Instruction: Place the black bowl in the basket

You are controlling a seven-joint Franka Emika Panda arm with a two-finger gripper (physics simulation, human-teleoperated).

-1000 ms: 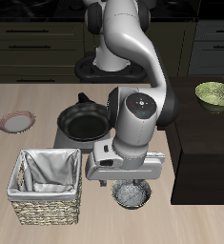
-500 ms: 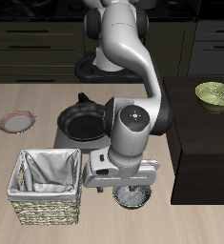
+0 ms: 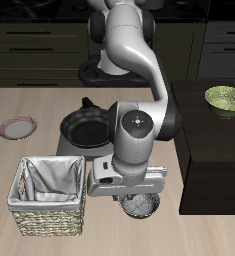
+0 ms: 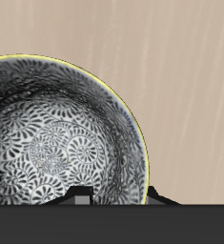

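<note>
The black bowl (image 3: pixel 142 207), small with a dark rim and a grey speckled inside, sits on the table near its front edge, beside the basket. My gripper (image 3: pixel 137 197) hangs directly over it, and its hand hides the bowl's back half. The wrist view is partly filled by the bowl's patterned inside (image 4: pixel 56 133). There my gripper (image 4: pixel 115 196) stands open, with one fingertip over the inside and the other past the rim, nothing held. The basket (image 3: pixel 51 213), square woven wicker with a pale cloth lining, stands beside the bowl, apart from it.
A black frying pan (image 3: pixel 89 129) lies behind the basket, close to the arm. A small pinkish plate (image 3: pixel 17 128) sits farther off beyond the basket. On the bowl's other side a dark raised counter (image 3: pixel 214 150) carries a green bowl (image 3: pixel 225 98).
The arm has come down over the black bowl, more in the first half second than in the last. The bowl has moved slightly.
</note>
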